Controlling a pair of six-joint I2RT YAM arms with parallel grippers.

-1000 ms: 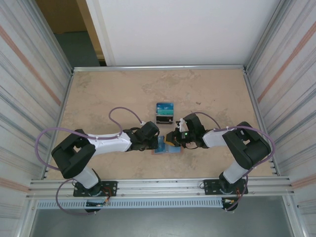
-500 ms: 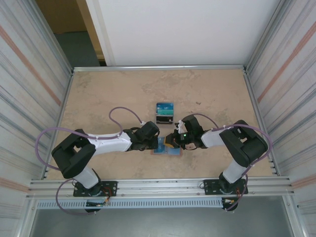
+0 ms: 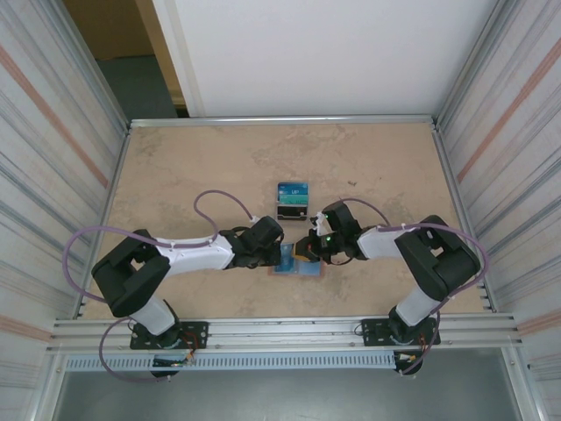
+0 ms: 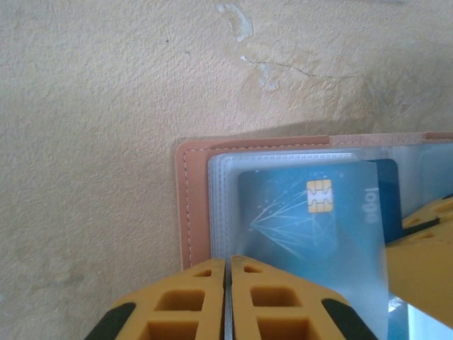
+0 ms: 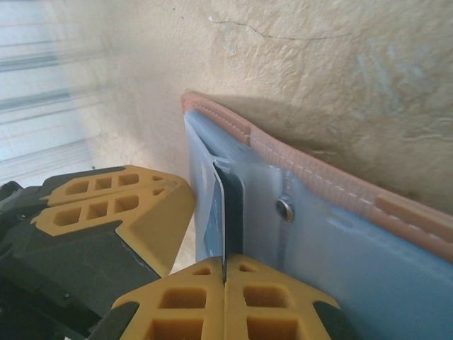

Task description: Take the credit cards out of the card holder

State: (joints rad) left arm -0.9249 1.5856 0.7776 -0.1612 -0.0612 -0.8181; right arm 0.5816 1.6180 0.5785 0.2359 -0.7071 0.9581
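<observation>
Both arms reach in low toward the middle, left gripper point(image 3: 279, 255) and right gripper point(image 3: 303, 250) nearly meeting, both squeezed closed.

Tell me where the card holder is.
Top view: the card holder lies open on the table between the left gripper and right gripper, just in front of the small stand.

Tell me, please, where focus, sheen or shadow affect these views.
Left wrist: credit card sharp, under a pale sheen from clear sleeves; left gripper soft. Right wrist: card holder casts a dark shadow on the table. Top external: evenly lit.
</observation>
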